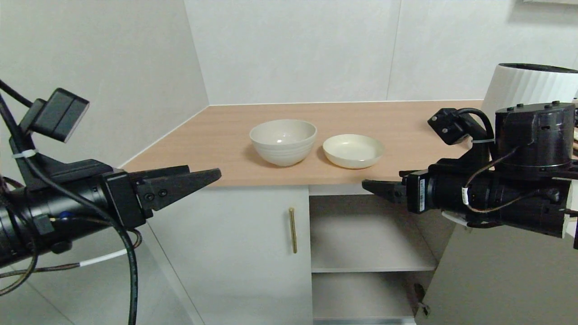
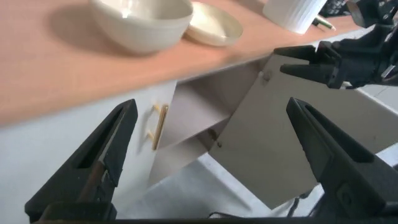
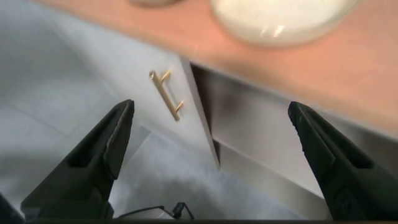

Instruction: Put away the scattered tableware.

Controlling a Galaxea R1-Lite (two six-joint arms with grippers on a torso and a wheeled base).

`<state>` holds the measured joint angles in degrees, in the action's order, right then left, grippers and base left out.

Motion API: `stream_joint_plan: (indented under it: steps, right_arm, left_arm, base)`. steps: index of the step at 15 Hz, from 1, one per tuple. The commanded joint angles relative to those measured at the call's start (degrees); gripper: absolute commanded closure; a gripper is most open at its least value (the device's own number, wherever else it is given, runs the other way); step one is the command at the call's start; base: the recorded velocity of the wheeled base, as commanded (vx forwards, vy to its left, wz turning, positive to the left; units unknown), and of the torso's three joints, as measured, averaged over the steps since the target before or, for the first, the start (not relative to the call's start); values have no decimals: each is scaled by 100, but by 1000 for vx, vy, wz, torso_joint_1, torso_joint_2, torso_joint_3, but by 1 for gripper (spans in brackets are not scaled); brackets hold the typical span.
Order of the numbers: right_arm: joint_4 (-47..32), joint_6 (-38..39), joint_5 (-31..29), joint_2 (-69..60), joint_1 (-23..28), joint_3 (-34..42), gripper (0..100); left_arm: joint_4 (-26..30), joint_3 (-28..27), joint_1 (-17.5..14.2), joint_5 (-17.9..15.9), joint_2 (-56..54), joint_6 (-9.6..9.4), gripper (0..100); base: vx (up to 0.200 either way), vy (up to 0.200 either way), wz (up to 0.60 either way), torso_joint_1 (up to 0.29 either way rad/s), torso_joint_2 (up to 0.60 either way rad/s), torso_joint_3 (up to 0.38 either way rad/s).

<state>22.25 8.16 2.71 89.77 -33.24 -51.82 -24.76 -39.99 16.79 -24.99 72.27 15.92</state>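
Head view has my left claw (image 1: 216, 174) and right claw (image 1: 368, 185) both open and empty, so a clumsy pinch could nudge the glossy bowl (image 1: 283, 141) off the tabletop (image 1: 216, 135) edge.

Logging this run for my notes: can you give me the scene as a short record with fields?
bowl: deep, upright on the counter
dish: shallow, on the counter right of the bowl
cupboard: under the counter, right door open, left door shut
left claw: open, holding nothing, before the cupboard
right claw: open, holding nothing, before the cupboard
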Motion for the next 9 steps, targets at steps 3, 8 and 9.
stream_joint_plan:
  steps: [3,8,9]
  right_arm:
    - [78,-7,2,260,134,-3,0]
    - [87,-7,-7,304,152,-12,0]
    - [87,-7,-7,322,152,-12,0]
  left_arm:
    - [-416,-124,-88,152,815,333,0]
    - [-372,-510,-158,478,1536,904,0]
    - [-363,-581,-158,583,1633,913,0]
  base:
    - [0,0,0,183,-465,-284]
    - [0,0,0,203,-482,-285]
    - [0,0,0,222,-496,-276]
